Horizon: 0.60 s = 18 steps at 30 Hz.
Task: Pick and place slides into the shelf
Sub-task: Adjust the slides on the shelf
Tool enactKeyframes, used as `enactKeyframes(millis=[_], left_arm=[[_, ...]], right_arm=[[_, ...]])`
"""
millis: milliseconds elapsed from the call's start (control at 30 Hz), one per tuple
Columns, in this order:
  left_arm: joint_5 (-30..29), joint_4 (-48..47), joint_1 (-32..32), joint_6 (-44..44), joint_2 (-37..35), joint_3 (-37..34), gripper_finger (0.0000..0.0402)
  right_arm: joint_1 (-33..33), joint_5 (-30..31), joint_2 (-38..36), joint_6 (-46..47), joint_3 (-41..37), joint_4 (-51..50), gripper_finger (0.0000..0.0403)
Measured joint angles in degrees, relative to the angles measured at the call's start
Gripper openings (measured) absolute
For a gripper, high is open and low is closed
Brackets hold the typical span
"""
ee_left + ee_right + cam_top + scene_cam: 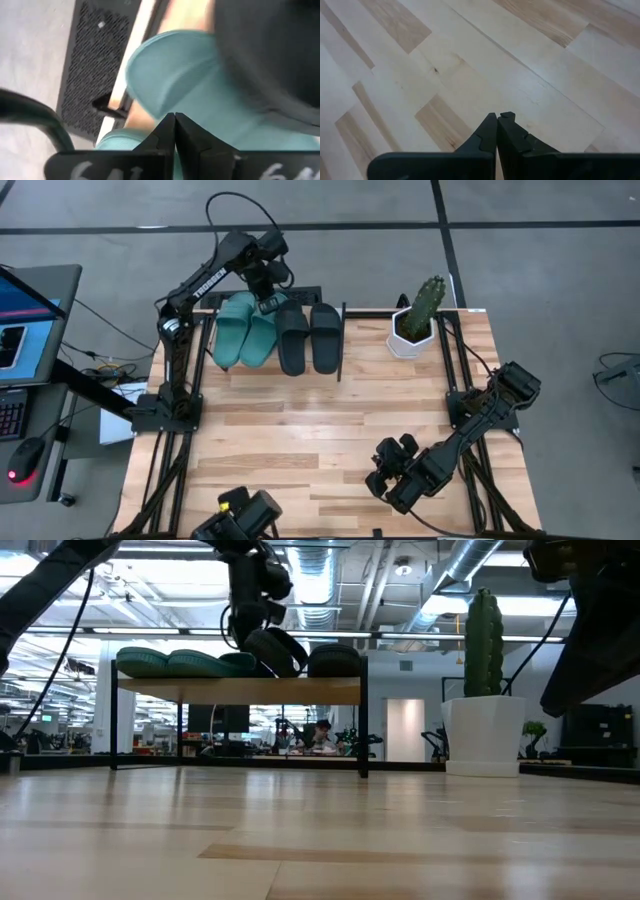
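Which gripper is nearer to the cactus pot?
The right gripper, though neither is close. It hangs shut over bare table, toward the front from the cactus pot. The left gripper, also shut, is over the slides on the shelf.

Behind the light wood desk [300, 450] I see a grey concrete floor [540, 270], an open office with exposed ceiling ducts [450, 580], long ceiling lights [150, 632] and a seated person [320, 732] far away.

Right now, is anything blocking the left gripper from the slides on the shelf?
Nothing visible. The left gripper, shut, hovers right over the slides, which all four already lie side by side on the shelf. The cactus pot stands apart; the right gripper waits over bare table.
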Motion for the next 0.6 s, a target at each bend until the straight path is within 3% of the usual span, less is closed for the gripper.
enactKeyframes(millis=[200, 300, 467, 600], left_arm=[[-3.0, 0.0, -4.1, 1.1, -4.0, -0.1, 0.0000], [-2.9, 0.1, -5.5, 0.8, -8.4, -3.6, 0.0000], [-4.4, 0.0, -8.4, 0.3, -18.7, -19.0, 0.0000], [-5.3, 0.7, -11.5, 4.7, -27.6, -33.0, 0.0000]], right_arm=[[0.0, 0.0, 0.0, -0.1, 0.0, 0.0, 0.0000], [0.4, 0.0, 0.0, -0.1, 0.0, 0.2, 0.0000], [1.1, 0.0, 0.0, 0.0, 0.0, 0.2, 0.0000], [1.5, 0.0, 0.0, 0.0, 0.0, 0.3, 0.0000]])
